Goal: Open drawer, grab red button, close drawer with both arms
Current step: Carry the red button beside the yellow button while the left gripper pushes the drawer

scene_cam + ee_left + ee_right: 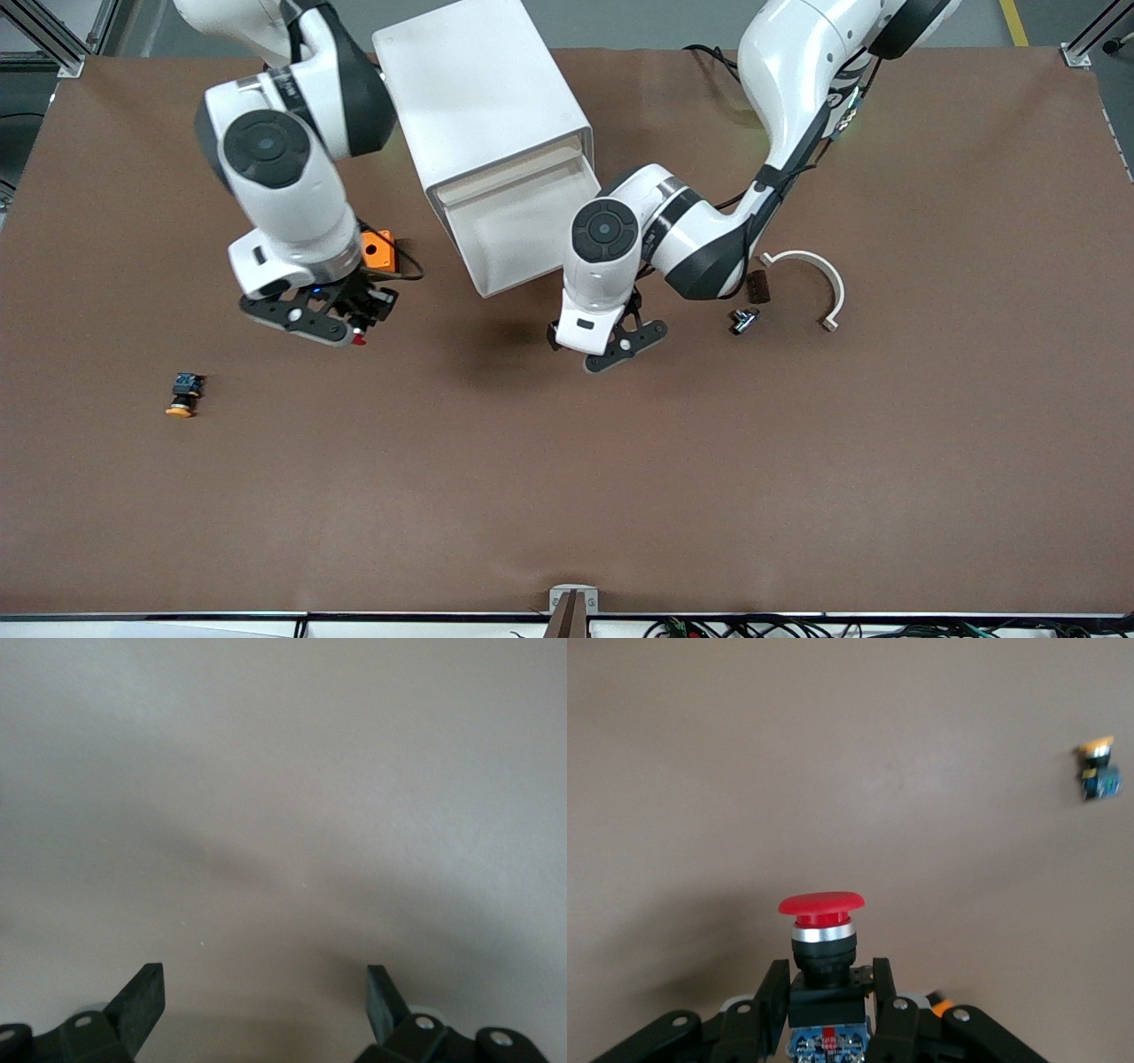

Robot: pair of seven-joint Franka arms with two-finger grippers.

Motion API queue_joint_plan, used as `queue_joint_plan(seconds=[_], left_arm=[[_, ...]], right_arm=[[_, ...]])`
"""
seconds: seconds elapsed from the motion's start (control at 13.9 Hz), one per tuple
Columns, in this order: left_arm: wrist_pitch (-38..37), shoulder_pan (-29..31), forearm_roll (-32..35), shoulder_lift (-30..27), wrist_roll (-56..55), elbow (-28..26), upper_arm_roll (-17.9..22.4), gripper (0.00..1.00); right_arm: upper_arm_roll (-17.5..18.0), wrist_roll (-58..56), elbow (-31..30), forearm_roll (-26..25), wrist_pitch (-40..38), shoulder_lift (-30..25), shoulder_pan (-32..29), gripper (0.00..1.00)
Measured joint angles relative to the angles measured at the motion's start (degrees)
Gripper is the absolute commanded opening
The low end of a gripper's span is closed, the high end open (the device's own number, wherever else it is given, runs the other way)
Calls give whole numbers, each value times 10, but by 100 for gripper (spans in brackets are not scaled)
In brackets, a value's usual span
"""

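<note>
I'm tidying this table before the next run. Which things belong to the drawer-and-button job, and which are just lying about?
Job: open drawer; red button in right gripper; open left gripper.
Lying about: yellow button, orange box, white curved piece, small dark parts.

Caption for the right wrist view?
Right gripper holds the red-capped button by its black body above bare table, yellow-capped button lying farther off.

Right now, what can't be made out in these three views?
- Drawer: inside washed out white in the front view; contents unreadable.
- Orange box: partly hidden by the right arm.
- Small dark parts beside the left arm: too small to identify.
- Left gripper: wrist view shows only bare table.
</note>
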Motion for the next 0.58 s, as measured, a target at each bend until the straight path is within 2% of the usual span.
queue_joint_plan(seconds=[0.29, 0.58], left_arm=[[42, -12, 0, 1, 7, -33, -14, 100], [65, -15, -14, 1, 7, -45, -45, 100]], right_arm=[[-1, -144, -26, 0, 67, 5, -84, 0], [0, -184, -82, 0, 171, 25, -139, 0]])
